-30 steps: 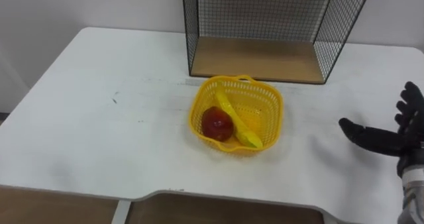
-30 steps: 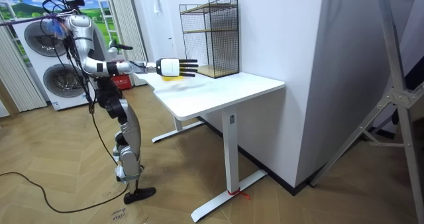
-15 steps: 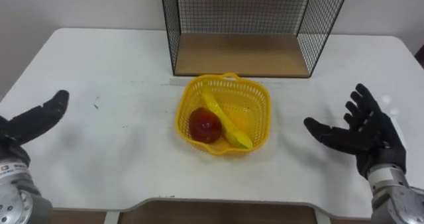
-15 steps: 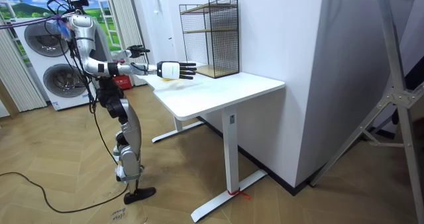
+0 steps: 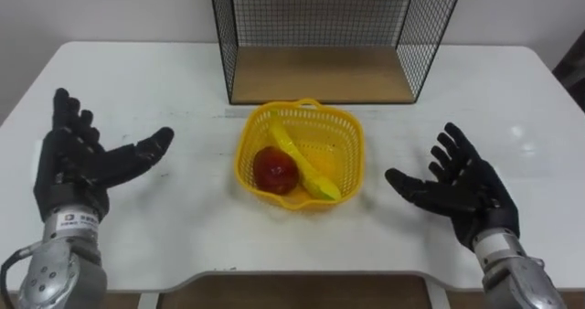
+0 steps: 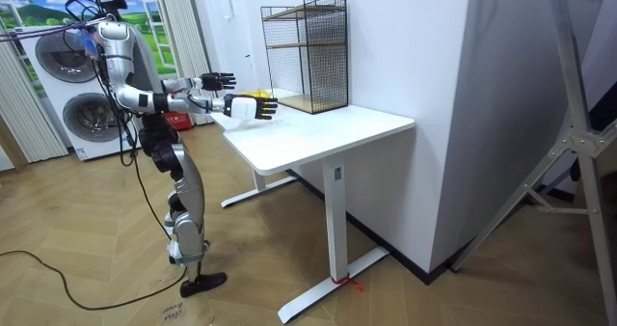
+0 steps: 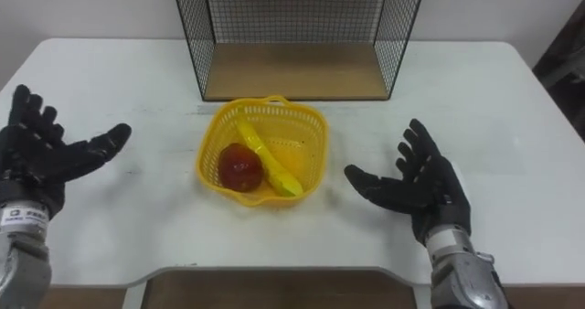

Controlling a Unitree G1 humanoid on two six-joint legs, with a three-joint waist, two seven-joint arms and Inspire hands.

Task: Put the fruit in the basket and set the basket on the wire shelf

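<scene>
Nothing legible in any view. There are two candidates. The white cuff [image 5: 69, 225] under the left hand [image 5: 78, 167] has a small dark marking, too small to read. In the room view, a pale sheet [image 6: 174, 313] on the floor by the robot's feet has dark marks that are also too small to make out.

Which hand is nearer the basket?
Right. The right hand is open just off the basket's right rim; the left hand is open farther off on its left.
</scene>
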